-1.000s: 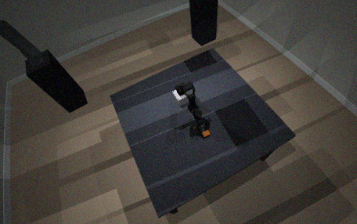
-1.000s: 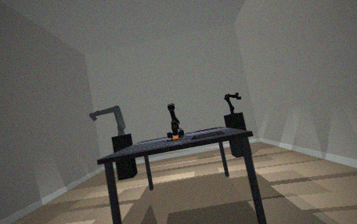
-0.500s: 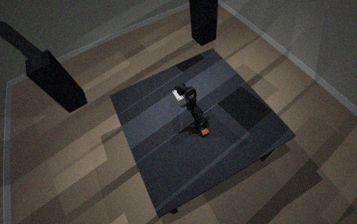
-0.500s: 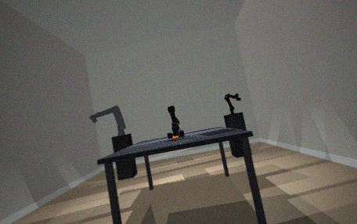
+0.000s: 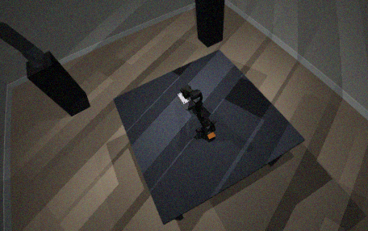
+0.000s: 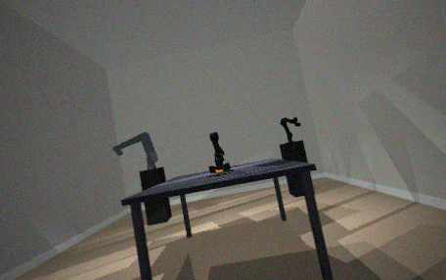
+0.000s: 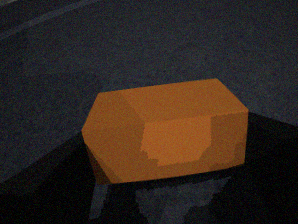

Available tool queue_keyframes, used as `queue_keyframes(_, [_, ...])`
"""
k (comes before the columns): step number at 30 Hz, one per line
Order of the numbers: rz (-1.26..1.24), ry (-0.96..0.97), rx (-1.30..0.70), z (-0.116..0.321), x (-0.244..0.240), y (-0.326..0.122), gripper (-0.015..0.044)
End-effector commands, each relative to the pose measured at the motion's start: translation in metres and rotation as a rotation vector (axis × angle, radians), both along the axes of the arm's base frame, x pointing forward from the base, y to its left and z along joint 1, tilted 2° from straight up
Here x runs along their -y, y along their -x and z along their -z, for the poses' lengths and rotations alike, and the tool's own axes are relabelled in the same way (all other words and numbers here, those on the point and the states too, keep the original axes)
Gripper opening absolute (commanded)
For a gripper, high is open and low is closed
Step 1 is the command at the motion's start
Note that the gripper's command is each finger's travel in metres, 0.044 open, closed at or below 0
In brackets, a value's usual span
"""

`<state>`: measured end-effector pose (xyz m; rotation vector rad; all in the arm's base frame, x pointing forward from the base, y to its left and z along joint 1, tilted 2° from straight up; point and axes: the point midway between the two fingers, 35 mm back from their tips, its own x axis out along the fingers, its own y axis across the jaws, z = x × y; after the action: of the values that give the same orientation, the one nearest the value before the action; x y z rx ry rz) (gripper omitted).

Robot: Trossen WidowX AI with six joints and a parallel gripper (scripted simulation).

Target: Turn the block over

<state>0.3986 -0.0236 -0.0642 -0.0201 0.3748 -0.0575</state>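
The orange block (image 5: 211, 136) (image 6: 219, 171) (image 7: 175, 140) is at the near side of the arm, low at the table (image 5: 194, 178) (image 6: 196, 184). In the wrist view it fills the middle, with two long faces and an angled left end showing. My gripper (image 5: 208, 135) (image 6: 219, 170) is shut on the block, with its dark fingers at the block's left and right ends in the wrist view. No mark can be made out on the faces that show. Whether the block touches the table cannot be told.
A black pedestal (image 5: 60, 86) (image 6: 156, 196) with a grey arm (image 6: 145, 142) stands beyond the table's left side. Another black pedestal (image 5: 210, 22) (image 6: 293, 166) with a dark arm (image 6: 289, 128) stands behind the table. Shadows and light bands cross the table top.
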Motion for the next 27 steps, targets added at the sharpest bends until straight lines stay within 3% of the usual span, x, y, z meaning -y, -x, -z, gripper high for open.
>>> queue_keyframes(1, [-0.005,0.002,0.004,-0.0008,-0.0005,0.0000,0.0105])
queue_keyframes(14, [-0.005,0.002,0.004,-0.0008,-0.0005,0.0000,0.0440])
queue_keyframes(27, [-0.005,0.002,0.004,-0.0008,-0.0005,0.0000,0.0440])
